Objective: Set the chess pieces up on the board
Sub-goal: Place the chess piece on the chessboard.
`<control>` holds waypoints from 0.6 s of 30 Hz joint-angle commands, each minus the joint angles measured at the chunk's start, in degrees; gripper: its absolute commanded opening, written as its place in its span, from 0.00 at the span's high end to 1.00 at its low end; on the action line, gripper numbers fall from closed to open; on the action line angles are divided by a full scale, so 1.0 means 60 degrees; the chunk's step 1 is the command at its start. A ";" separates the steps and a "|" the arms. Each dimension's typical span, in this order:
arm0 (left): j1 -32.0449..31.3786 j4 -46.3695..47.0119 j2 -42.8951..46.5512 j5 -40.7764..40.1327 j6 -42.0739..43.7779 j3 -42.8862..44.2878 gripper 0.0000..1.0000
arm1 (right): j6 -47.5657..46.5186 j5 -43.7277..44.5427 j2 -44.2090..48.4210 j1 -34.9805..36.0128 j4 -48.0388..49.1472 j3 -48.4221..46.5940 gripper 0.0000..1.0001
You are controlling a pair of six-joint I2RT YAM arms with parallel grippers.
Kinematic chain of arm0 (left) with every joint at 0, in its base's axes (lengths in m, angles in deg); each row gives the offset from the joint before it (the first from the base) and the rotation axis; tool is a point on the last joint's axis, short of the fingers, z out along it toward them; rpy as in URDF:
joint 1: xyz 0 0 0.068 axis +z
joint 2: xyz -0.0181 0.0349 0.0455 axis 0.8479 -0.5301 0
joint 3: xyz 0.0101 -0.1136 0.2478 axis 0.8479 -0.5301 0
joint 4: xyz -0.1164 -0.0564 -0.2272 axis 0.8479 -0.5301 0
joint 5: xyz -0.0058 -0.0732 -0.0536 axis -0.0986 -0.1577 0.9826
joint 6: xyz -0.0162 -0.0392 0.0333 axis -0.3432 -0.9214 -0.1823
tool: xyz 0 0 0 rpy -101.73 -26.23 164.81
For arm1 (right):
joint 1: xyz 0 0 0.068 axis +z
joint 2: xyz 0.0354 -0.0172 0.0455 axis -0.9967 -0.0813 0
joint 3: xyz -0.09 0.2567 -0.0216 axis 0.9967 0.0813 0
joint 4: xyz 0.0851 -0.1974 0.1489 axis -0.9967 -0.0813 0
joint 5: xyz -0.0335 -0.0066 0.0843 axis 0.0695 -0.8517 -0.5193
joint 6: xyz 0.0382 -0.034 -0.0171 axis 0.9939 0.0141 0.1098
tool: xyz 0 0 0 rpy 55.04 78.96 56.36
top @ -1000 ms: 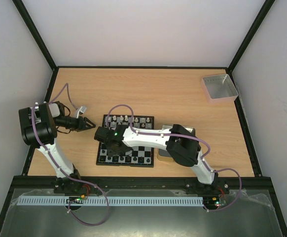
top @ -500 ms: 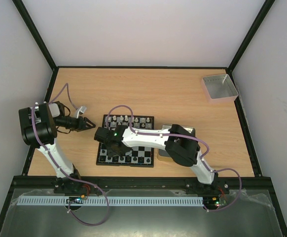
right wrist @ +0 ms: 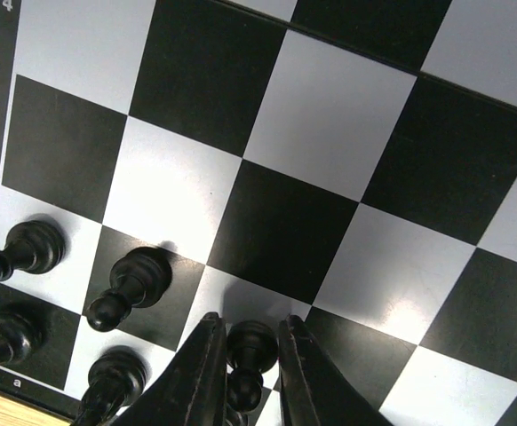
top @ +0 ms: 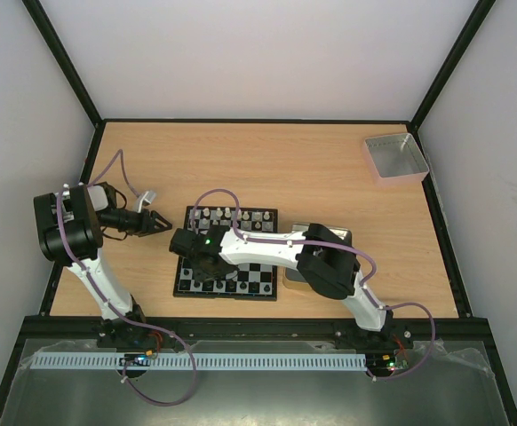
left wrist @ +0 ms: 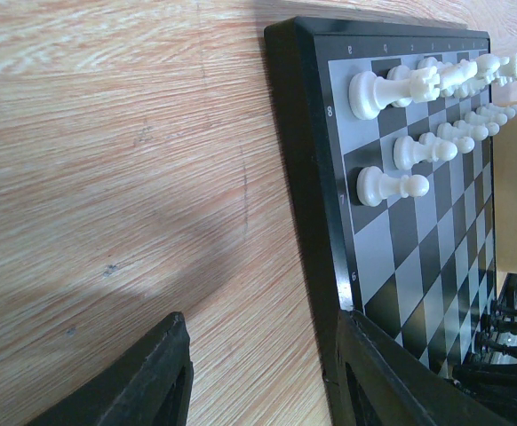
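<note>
The board (top: 260, 276) lies mid-table, with white chess pieces (top: 227, 214) along its far rows and black ones (top: 216, 286) along the near edge. My right gripper (top: 196, 266) is low over the board's near-left part. In the right wrist view it (right wrist: 248, 333) is shut on a black pawn (right wrist: 251, 342) standing on a light square of the second row, next to two other black pawns (right wrist: 130, 284). My left gripper (top: 163, 224) is open and empty, low over the wood beside the board's left border (left wrist: 316, 204). White pawns (left wrist: 392, 185) show ahead of it.
A gold-rimmed tin (top: 292, 275) lies right of the board, mostly under my right arm. A grey square tray (top: 395, 158) stands at the far right corner. Black frame posts and white walls bound the table.
</note>
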 commanded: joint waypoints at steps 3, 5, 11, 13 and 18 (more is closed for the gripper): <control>0.0126 0.0413 -0.0809 -0.2702 0.0078 -0.0402 0.53 | -0.0006 0.0425 -0.0215 0.0030 -0.0238 -0.0349 0.83; 0.0129 0.0407 -0.0813 -0.2701 0.0078 -0.0401 0.53 | -0.0005 0.0440 -0.0221 0.0014 -0.0252 -0.0370 0.82; 0.0126 0.0365 -0.0848 -0.2674 0.0108 -0.0372 0.53 | 0.0015 0.0470 -0.0208 -0.0008 -0.0247 -0.0399 0.80; 0.0131 0.0364 -0.0856 -0.2672 0.0108 -0.0372 0.53 | 0.0046 0.0523 -0.0188 -0.0027 -0.0273 -0.0444 0.80; 0.0126 0.0368 -0.0842 -0.2672 0.0109 -0.0390 0.53 | 0.0107 0.0662 -0.0126 -0.0137 -0.0320 -0.0478 0.78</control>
